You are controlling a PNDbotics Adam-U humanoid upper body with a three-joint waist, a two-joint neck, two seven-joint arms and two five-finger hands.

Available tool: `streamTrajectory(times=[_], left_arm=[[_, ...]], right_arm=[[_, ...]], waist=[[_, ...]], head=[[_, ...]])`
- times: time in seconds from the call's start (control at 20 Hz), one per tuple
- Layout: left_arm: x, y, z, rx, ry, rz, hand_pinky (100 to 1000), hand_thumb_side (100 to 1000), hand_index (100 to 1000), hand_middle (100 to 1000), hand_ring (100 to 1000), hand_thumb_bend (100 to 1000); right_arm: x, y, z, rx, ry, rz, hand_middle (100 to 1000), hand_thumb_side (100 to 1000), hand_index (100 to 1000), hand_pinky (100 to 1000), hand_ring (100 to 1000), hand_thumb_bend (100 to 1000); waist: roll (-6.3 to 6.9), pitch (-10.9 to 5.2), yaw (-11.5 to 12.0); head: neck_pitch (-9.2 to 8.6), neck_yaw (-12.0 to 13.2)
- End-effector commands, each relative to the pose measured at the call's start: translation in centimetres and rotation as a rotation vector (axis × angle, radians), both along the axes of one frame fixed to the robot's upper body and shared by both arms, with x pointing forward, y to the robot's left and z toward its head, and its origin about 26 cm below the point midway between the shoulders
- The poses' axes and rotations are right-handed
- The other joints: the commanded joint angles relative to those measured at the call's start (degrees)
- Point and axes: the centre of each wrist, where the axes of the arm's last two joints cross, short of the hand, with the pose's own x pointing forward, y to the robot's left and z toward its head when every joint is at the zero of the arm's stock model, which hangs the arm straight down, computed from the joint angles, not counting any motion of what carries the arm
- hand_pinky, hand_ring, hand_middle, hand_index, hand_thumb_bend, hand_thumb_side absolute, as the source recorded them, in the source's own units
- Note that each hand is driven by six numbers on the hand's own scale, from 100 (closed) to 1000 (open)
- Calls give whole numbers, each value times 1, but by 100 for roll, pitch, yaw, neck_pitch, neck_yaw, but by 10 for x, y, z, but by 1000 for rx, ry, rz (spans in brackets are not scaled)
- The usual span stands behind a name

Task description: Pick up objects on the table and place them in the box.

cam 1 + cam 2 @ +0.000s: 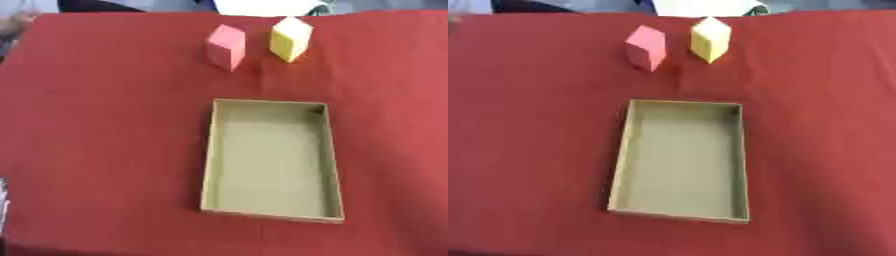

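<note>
A pink block (227, 46) stands on the red tablecloth near the far edge. Just to its right stands a yellow block (290, 38), a small gap apart from it. An open tan cardboard box (210, 160) lies lengthwise in the middle of the table, nearer than both blocks, and nothing lies inside it. Neither of my hands shows clearly in either view.
The red cloth (105, 130) covers the whole table, with its far edge running just behind the blocks. A thin pale grey sliver (3, 200) shows at the lower left edge of the left eye view; I cannot make out what it is.
</note>
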Motion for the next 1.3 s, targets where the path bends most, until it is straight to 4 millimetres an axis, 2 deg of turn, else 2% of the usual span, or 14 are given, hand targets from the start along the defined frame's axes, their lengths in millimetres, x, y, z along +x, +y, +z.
streamTrajectory(times=[0.05,0.5,0.7,0.95,1.15,1.3], left_arm=[[-2,2,6,6,-19,7,838,787,747,602,699,127],[-2,2,5,4,-21,7,838,786,746,601,698,128],[-2,2,6,7,-21,6,838,786,746,601,698,128],[-2,2,6,16,-20,2,839,786,746,601,698,126],[-2,2,6,22,-19,1,838,785,746,601,698,126],[-2,2,7,33,-18,-3,838,783,746,602,698,126]], right_arm=[[-4,-4,10,-25,-24,-12,580,1000,818,737,717,100],[-4,-4,10,-27,-23,-12,582,1000,819,738,719,100],[0,-5,18,-77,-26,-18,585,1000,822,742,723,100],[13,-10,35,-199,-27,-49,594,1000,829,750,731,100],[26,-19,39,-256,-6,-88,596,1000,830,752,735,100],[38,-25,55,-326,14,-131,604,996,833,757,740,100]], waist=[[6,-114,7],[13,-108,8],[-5,-108,9],[-47,-114,24],[-63,-122,31],[-77,-138,42]], head=[[-1,13],[10,16],[21,-11],[36,-92],[40,-112],[22,-122]])
